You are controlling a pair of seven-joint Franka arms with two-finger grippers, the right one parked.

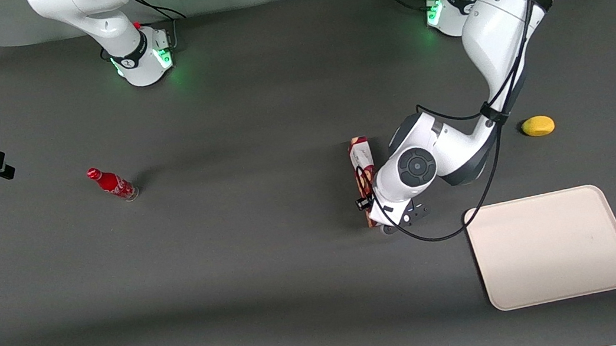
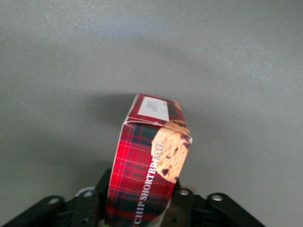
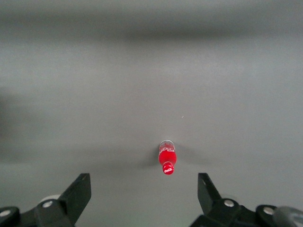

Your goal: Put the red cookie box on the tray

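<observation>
The red cookie box is seen near mid-table on the dark grey mat, lying lengthwise toward the front camera, label end farther from it. The gripper is clamped on the box's nearer end, fingers pressed to both long sides; in the wrist view a shadow is seen under the box. The tray is set nearer the camera, toward the working arm's end, well apart from the box, with bare mat between. A yellow lemon is placed farther back, apart from the tray. A small red bottle is standing toward the parked arm's end.
</observation>
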